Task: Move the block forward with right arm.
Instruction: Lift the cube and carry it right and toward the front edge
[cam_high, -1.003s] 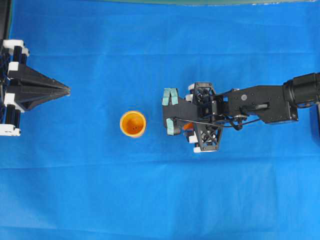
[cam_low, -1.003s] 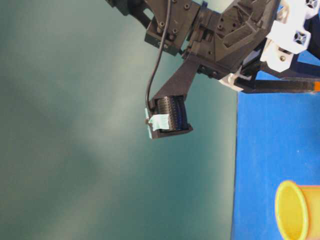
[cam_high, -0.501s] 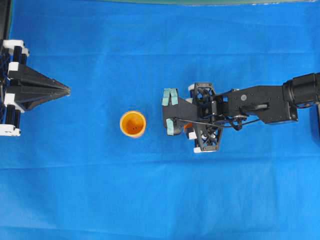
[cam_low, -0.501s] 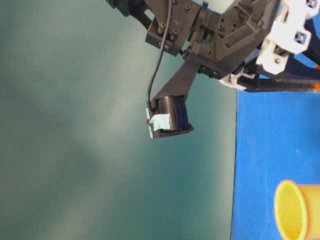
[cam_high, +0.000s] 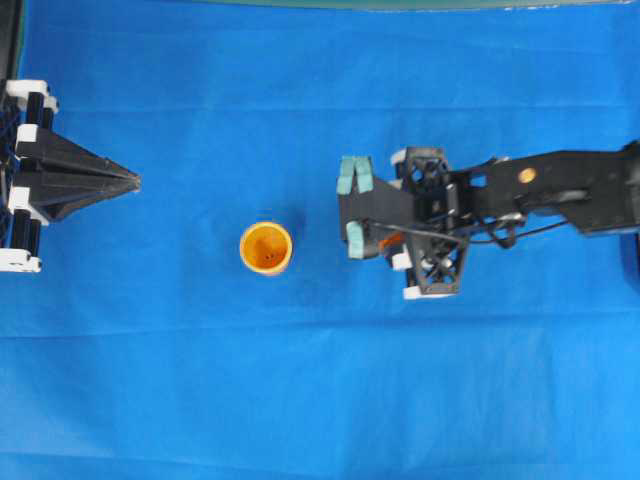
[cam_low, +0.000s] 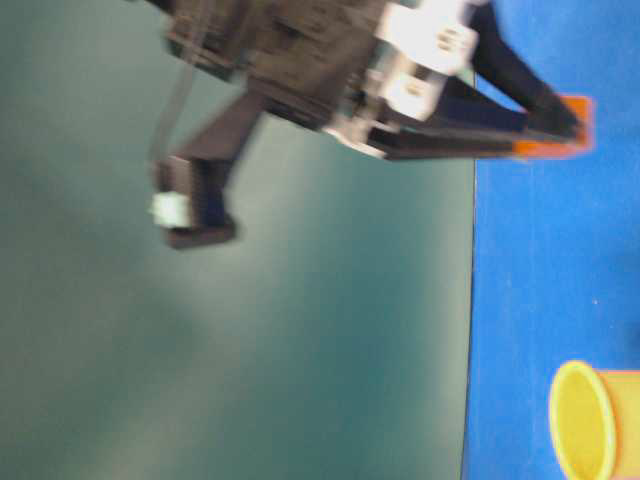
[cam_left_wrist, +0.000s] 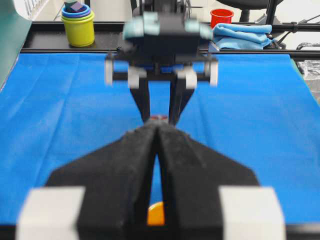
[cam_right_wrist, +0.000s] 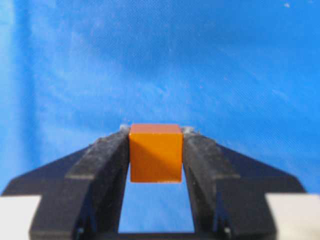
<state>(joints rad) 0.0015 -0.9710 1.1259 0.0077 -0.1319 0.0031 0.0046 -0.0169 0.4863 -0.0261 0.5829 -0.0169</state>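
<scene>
The block (cam_right_wrist: 155, 152) is a small orange cube gripped between my right gripper's black fingers. In the overhead view only an orange sliver of the block (cam_high: 392, 240) shows under the right gripper (cam_high: 388, 238), to the right of the orange-yellow cup (cam_high: 266, 247). In the table-level view the block (cam_low: 555, 125) sits at the blurred fingertips, apart from the cup (cam_low: 590, 420). My left gripper (cam_high: 135, 181) is a shut black wedge at the far left, holding nothing. In the left wrist view the left gripper (cam_left_wrist: 157, 125) points at the right arm, and the cup (cam_left_wrist: 155, 215) shows through the finger slit.
A blue cloth (cam_high: 300, 380) covers the table. Beyond its far edge in the left wrist view stand stacked yellow and blue cups (cam_left_wrist: 78, 25), a red cup (cam_left_wrist: 221, 16) and a folded blue towel (cam_left_wrist: 240, 35).
My right gripper has risen, with barely any sideways movement, carrying the block. It is motion-blurred in the table-level view. The left arm has not moved.
</scene>
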